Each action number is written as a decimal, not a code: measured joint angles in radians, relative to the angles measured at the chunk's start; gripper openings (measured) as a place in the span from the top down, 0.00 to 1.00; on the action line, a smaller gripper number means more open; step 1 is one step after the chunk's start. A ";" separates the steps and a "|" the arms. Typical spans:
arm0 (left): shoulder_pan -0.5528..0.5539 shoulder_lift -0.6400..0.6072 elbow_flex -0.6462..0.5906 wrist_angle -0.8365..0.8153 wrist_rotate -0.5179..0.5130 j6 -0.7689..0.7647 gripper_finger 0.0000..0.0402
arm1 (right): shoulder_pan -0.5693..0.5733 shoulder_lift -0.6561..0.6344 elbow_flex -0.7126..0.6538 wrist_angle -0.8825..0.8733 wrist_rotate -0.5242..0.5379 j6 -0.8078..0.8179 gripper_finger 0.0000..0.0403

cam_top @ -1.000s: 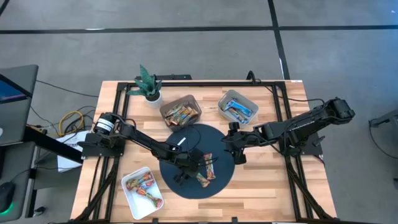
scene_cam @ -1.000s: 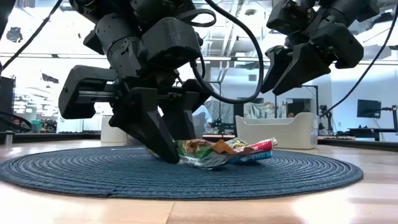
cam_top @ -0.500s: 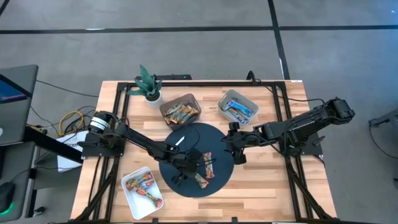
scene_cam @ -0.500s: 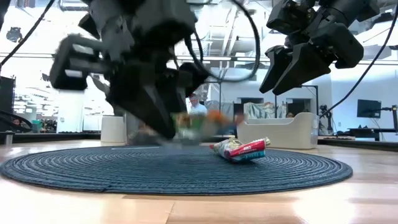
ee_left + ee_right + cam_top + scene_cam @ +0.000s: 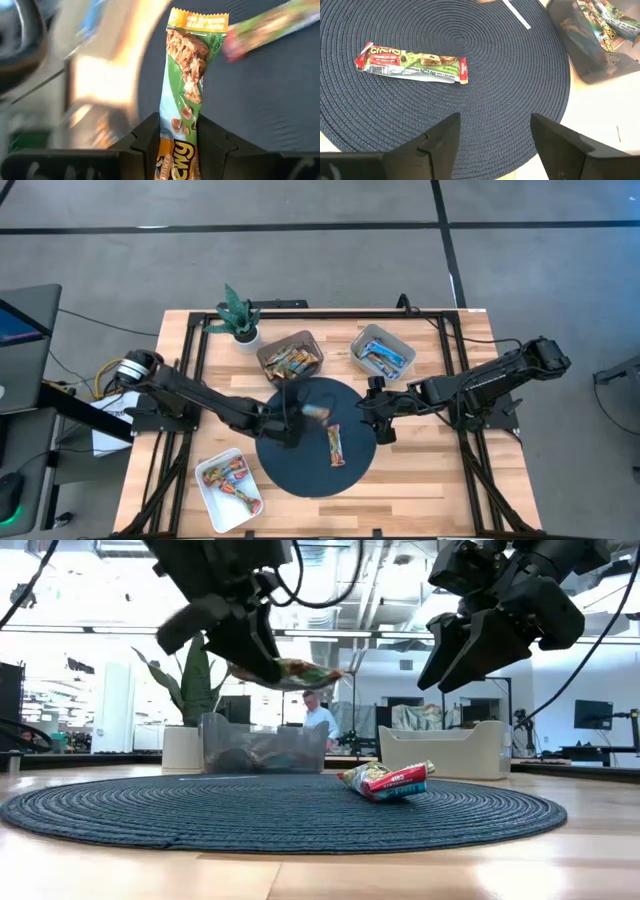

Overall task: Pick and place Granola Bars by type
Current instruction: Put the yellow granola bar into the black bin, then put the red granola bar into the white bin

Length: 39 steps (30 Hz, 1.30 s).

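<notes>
Green-wrapped and pinched at its lower end, one granola bar (image 5: pixel 186 95) sits clamped between the fingers of the left hand (image 5: pixel 297 416), which has risen off the dark woven mat (image 5: pixel 300 470) since half a second ago and now carries the bar in the air above the mat's rear part, near the clear bin of bars (image 5: pixel 291 358). A second bar, red-and-white ended (image 5: pixel 334 445), has stayed lying flat on the mat, alone now that its neighbour is lifted. Only the left wrist view shows the grip itself, the wrapper running up from between the two dark fingers; the low view shows the carried bar (image 5: pixel 297 671) well above the mat, and the lying one (image 5: pixel 387 780) on the weave. The right wrist view shows that lying bar's full length and a small white strip (image 5: pixel 515 14) on the mat. The right hand (image 5: pixel 377 421) hovers at the mat's right edge, fingers spread apart and empty. Much of the left wrist view is smeared, so the bins there cannot be made out. A blue-bar bin (image 5: pixel 382 353) and a white tray (image 5: pixel 203 483) rest on the tabletop (image 5: pixel 420 480).
</notes>
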 joint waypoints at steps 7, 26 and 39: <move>0.086 -0.036 0.000 -0.119 -0.176 -0.111 0.76 | 0.000 0.000 0.000 0.008 0.000 -0.001 0.42; 0.418 -0.033 0.000 -0.274 -0.187 -0.335 0.70 | 0.000 0.000 0.000 0.022 -0.001 -0.009 0.42; 0.347 -0.033 0.000 -0.261 -0.060 -0.340 0.46 | 0.000 0.085 0.000 0.056 -0.020 -0.029 0.42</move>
